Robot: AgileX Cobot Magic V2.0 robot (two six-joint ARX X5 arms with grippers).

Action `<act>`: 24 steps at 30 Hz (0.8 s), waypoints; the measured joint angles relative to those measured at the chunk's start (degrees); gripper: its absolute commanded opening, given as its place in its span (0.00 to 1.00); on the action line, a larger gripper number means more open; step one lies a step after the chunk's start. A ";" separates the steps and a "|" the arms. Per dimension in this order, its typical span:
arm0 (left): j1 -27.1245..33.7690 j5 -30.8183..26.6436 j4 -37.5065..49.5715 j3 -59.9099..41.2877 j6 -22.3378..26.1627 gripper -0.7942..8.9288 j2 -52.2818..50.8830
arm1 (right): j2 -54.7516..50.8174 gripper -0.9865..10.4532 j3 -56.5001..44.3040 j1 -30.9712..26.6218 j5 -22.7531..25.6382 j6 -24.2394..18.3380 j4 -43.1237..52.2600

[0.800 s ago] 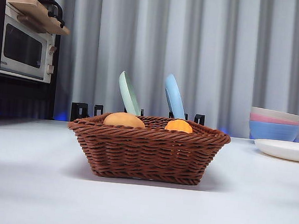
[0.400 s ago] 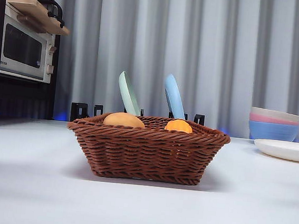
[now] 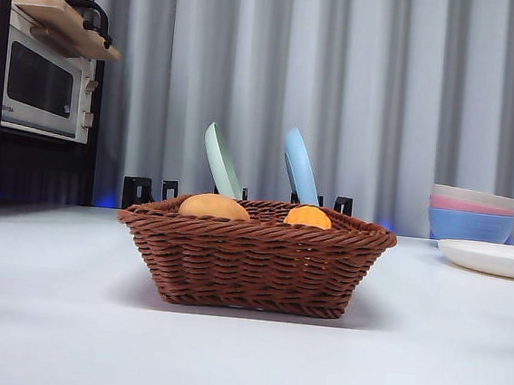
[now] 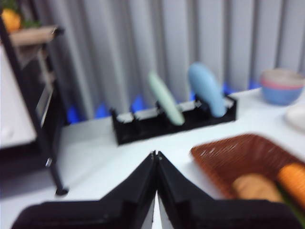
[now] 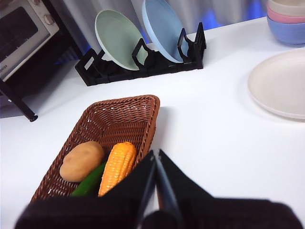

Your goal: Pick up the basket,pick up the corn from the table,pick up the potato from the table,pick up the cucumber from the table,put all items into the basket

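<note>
The dark brown wicker basket [image 3: 253,256] stands on the white table [image 3: 44,318] in the front view. Inside it lie the tan potato [image 5: 82,161], the orange-yellow corn [image 5: 117,165] and the green cucumber [image 5: 88,185], side by side in the right wrist view. The front view shows only the tops of the potato [image 3: 214,207] and the corn [image 3: 307,216]. My right gripper [image 5: 156,155] is shut and empty, raised off to the right of the basket. My left gripper [image 4: 156,155] is shut and empty, raised off to the side of the basket [image 4: 238,157]. Neither gripper shows in the front view.
A black rack [image 5: 143,62] with a green plate [image 3: 221,162] and a blue plate [image 3: 299,167] stands behind the basket. A microwave [image 3: 35,85] on a shelf is at the left. Stacked bowls [image 3: 471,213] and a white plate [image 3: 492,258] sit at the right.
</note>
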 measured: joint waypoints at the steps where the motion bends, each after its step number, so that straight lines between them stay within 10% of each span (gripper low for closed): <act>1: 2.25 1.60 1.05 -3.28 0.09 0.08 -1.49 | 0.00 0.09 0.00 0.02 0.00 0.00 0.00; 24: 21.90 10.32 4.72 -28.63 -0.92 0.08 -16.83 | 0.00 0.09 0.00 0.00 0.00 0.00 0.00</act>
